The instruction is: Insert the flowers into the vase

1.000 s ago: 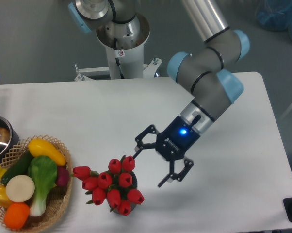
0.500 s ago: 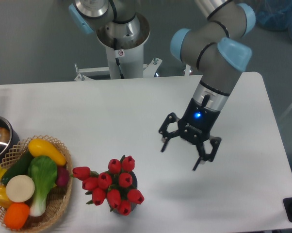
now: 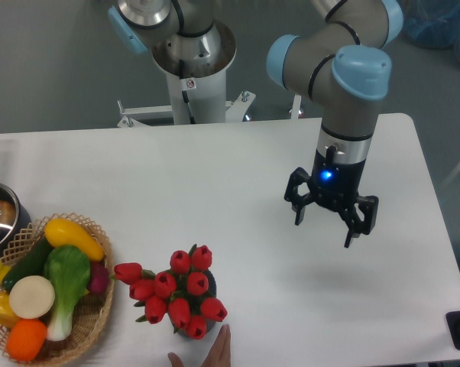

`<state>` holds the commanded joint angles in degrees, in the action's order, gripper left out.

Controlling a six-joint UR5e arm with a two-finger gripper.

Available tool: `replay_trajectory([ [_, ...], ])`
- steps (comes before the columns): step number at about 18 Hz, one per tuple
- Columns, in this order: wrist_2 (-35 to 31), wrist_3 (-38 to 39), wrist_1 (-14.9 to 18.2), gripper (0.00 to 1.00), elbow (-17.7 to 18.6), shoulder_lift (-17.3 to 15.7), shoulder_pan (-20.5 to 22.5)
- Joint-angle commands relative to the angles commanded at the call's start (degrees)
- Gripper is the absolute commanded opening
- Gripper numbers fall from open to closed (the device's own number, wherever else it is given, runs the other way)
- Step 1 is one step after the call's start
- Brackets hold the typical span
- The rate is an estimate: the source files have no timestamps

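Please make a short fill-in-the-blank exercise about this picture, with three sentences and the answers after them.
1. The flowers stand in the vase and their buds are ____ in colour.
2. The gripper hangs above the table with its fingers ____ and nothing between them.
3. The vegetables at the left edge lie in a woven ____.

Missing words: red; open; basket

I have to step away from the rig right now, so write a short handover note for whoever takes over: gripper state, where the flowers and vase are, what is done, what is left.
Gripper: open, empty, hanging above the table's right half, well clear of the flowers.
Flowers: red tulips standing bunched at the front edge of the table, right of the wicker basket.
Vase: almost hidden beneath the blooms; only a dark bit shows.
Done: flowers appear to be in the vase.
Left: nothing obvious; confirm seating.
Caution: a person's hand is reaching in at the front edge by the flowers.
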<state>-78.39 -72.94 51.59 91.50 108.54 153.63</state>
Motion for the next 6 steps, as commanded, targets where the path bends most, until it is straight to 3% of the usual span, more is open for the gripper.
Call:
replay_trajectory([
  [6,-9.92,-2.47,1.76,1.0,-1.31,1.14,0.97],
])
